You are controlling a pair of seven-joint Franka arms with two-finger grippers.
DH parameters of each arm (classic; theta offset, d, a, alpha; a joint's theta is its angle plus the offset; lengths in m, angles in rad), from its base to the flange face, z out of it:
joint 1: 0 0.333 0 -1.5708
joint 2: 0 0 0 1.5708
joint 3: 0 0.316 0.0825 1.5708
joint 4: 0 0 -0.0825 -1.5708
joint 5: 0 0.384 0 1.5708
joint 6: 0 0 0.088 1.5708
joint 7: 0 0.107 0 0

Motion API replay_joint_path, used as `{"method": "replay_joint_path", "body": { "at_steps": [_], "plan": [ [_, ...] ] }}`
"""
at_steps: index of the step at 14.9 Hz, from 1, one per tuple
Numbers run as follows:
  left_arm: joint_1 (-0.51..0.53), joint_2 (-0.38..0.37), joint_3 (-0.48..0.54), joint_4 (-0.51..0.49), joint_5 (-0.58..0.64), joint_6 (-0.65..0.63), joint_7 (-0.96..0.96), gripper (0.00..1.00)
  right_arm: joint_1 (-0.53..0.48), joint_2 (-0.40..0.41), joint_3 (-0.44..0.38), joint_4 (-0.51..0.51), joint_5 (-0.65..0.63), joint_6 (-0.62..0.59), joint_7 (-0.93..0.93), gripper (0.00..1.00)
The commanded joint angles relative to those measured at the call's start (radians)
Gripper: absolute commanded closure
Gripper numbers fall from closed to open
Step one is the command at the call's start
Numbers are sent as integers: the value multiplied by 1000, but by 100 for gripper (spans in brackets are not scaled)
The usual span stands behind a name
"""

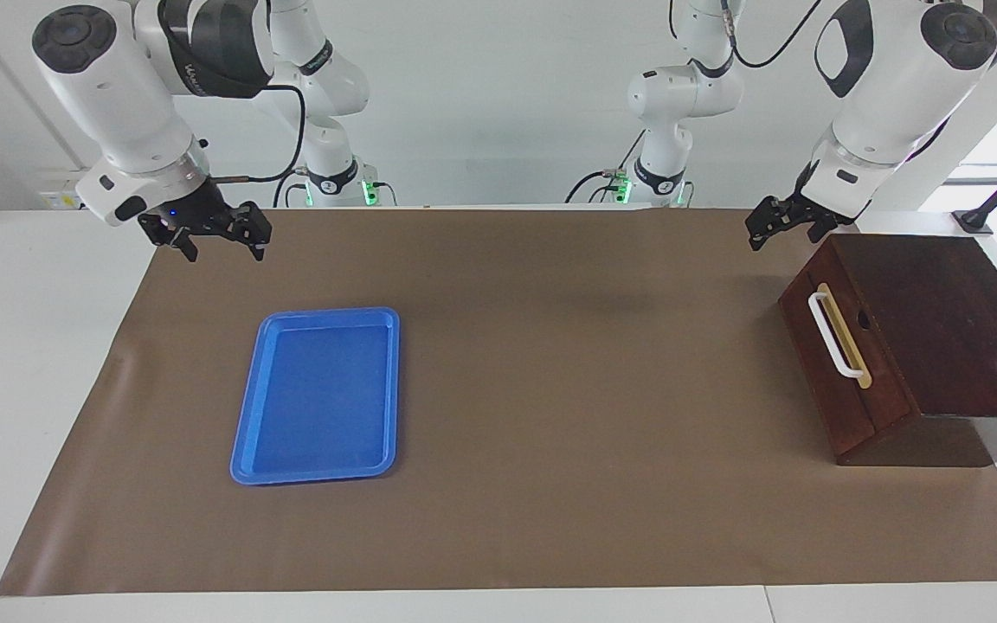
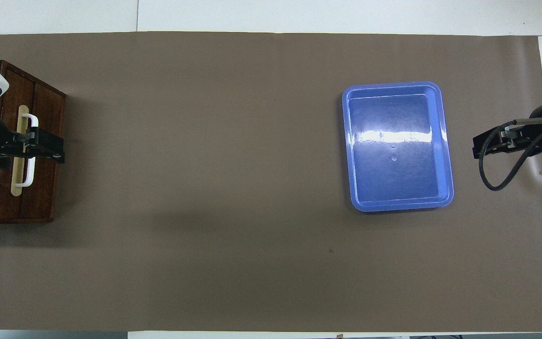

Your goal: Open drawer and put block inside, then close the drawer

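Showing one drawer (image 1: 840, 359), one tray (image 1: 317, 394) — two grippers

Bright, even light, sharp focus, white glare band across the flat blue plastic tray (image 2: 397, 136), soft shadows on the brown mat (image 2: 252, 235), daylight washout at three o'clock facing.

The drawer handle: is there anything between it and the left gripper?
Nothing visible does. The left gripper hangs open in the air above the drawer and its white handle, with only free space between them.
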Motion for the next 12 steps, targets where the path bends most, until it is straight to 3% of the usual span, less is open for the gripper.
{"method": "replay_joint_path", "body": {
  "at_steps": [1, 12],
  "plan": [
    [-3, 15, -1, 33, -2, -34, 23, 0, -15, -25, 11, -26, -17, -6, -13, 0],
    [8, 15, 6, 34, 1, -27, 124, 0, -17, -25, 11, -24, -17, -6, -15, 0]
  ]
}}
